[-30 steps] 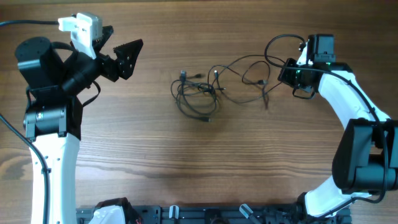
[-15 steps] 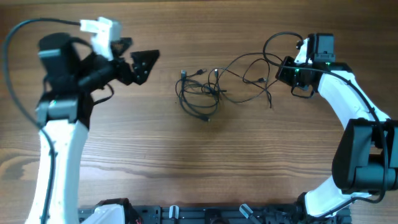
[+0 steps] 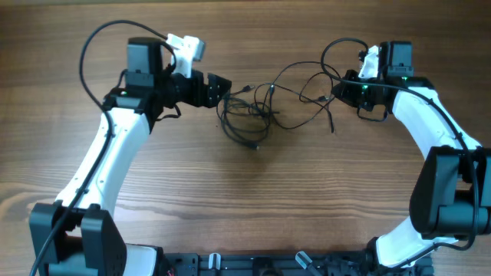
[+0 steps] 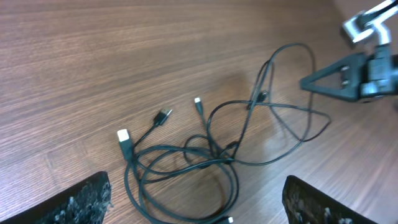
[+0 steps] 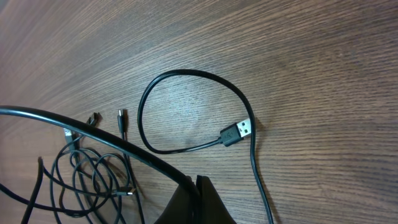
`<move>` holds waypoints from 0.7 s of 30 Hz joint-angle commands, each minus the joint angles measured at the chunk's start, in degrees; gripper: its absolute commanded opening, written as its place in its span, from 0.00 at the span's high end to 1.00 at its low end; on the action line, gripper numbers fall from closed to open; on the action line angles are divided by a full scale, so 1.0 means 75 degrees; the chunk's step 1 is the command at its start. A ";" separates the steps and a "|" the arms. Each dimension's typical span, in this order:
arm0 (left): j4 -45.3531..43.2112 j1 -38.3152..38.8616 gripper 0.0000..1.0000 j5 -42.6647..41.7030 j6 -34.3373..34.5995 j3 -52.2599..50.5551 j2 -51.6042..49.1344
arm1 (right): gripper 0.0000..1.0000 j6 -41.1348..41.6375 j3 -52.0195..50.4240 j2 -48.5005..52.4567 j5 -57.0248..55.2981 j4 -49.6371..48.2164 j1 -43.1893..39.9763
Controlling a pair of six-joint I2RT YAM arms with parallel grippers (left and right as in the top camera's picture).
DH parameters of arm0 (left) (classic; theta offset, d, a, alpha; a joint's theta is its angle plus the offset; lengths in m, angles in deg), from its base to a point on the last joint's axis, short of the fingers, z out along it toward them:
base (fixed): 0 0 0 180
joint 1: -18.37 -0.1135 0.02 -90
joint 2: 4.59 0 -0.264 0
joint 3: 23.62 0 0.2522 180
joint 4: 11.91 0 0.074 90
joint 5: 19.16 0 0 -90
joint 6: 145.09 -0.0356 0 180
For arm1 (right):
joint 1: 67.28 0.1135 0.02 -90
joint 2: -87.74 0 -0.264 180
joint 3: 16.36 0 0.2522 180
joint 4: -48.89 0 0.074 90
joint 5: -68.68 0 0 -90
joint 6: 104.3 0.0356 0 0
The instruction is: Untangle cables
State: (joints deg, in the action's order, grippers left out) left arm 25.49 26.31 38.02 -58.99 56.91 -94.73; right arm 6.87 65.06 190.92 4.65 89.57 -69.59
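Observation:
The cables (image 3: 257,107) lie as thin black tangled strands mid-table, a coiled bundle on the left and loose loops reaching right. In the left wrist view the coil (image 4: 186,168) lies between my open fingers, with a white-tipped plug (image 4: 122,135) and small plugs beside it. My left gripper (image 3: 217,87) is open right at the bundle's left edge. My right gripper (image 3: 347,89) is shut on a cable strand (image 5: 124,148) that runs up left from its closed fingertips (image 5: 198,186). A USB plug (image 5: 238,131) on a loop lies just beyond.
The wooden table (image 3: 253,192) runs under everything. A dark fixture strip (image 3: 253,264) sits at the front edge. The right arm's own thicker cable (image 3: 341,47) arcs above its wrist. The right gripper shows in the left wrist view (image 4: 348,74).
My left arm has swung right and forward from the far left to the bundle's left edge. The right gripper stays shut on its strand and has barely moved.

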 commanded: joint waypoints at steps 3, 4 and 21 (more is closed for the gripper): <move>0.0941 0.0428 0.15 0.1224 -0.1346 0.0114 -0.0032 | 0.95 -0.0023 0.0015 0.0108 0.0198 -0.0009 0.0026; 0.1224 0.0487 0.17 0.1279 -0.1652 0.0114 -0.0032 | 0.96 -0.0020 0.0015 0.0108 0.0201 -0.0006 0.0026; 0.2868 0.1110 0.09 0.1501 -0.4095 0.0114 -0.0175 | 0.95 -0.0280 0.0015 0.0108 0.0443 0.0079 0.0026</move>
State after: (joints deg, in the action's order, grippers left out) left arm 46.67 33.15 51.90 -82.95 57.08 -95.04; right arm 6.80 65.06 190.92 5.13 89.87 -69.59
